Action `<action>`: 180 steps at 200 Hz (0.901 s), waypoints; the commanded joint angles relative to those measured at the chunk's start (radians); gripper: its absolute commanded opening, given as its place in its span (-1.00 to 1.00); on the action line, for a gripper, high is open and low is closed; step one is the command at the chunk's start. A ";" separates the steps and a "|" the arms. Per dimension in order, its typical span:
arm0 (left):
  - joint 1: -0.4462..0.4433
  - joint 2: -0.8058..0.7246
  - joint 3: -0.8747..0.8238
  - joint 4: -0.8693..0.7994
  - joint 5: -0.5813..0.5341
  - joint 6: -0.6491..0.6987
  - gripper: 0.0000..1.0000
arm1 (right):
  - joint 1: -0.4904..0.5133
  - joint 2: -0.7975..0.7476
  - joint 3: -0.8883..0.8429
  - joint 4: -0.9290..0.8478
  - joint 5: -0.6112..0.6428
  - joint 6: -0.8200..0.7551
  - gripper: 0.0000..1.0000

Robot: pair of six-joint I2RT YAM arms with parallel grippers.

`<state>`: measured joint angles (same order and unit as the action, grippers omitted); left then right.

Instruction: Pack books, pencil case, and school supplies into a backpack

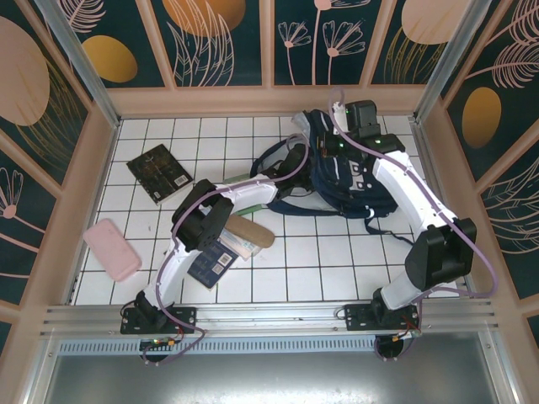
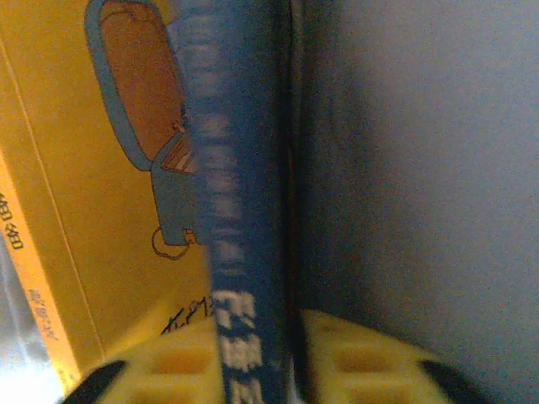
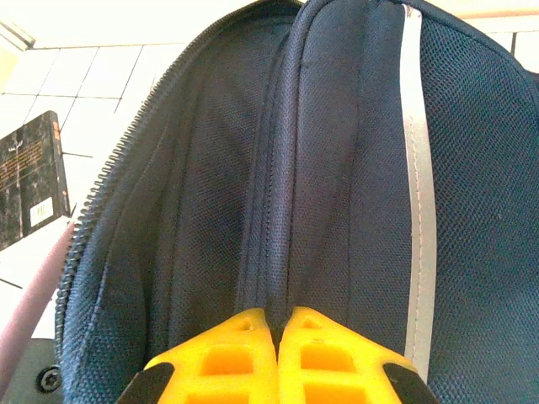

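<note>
Writing: yellow book has dark characters along its edge and navy book has white spine print, both too blurred to read. The white label on black book is unreadable.
Left gripper: navy book stands edge-on between my pads. I cannot tell whether I am clamping it.
Right gripper: pressed together on the backpack seam beside the zip.
Around: backpack lies far right on table, pink case near left.
Hidden: my left arm covers the book pile.
</note>
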<state>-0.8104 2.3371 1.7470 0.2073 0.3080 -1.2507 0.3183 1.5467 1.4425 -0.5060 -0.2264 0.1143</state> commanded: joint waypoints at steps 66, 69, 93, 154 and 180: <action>-0.017 -0.101 -0.006 -0.212 -0.090 0.129 0.29 | -0.006 -0.067 -0.012 0.140 -0.047 -0.003 -1.00; -0.017 -0.102 -0.006 -0.217 -0.090 0.130 0.29 | -0.008 -0.066 -0.011 0.140 -0.046 -0.002 -1.00; -0.017 -0.105 0.001 -0.283 -0.109 0.160 0.32 | -0.009 -0.061 -0.010 0.139 -0.046 -0.004 -1.00; 0.005 -0.218 -0.073 -0.408 -0.231 0.241 0.67 | -0.011 -0.057 -0.047 0.151 -0.035 0.000 -1.00; 0.067 -0.326 -0.195 -0.403 -0.249 0.249 0.65 | -0.009 -0.043 -0.071 0.155 -0.036 0.024 -0.99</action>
<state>-0.7986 2.1338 1.6379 -0.1574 0.1032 -1.0424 0.3096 1.5322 1.3808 -0.4606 -0.2436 0.1158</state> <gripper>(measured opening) 0.829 0.049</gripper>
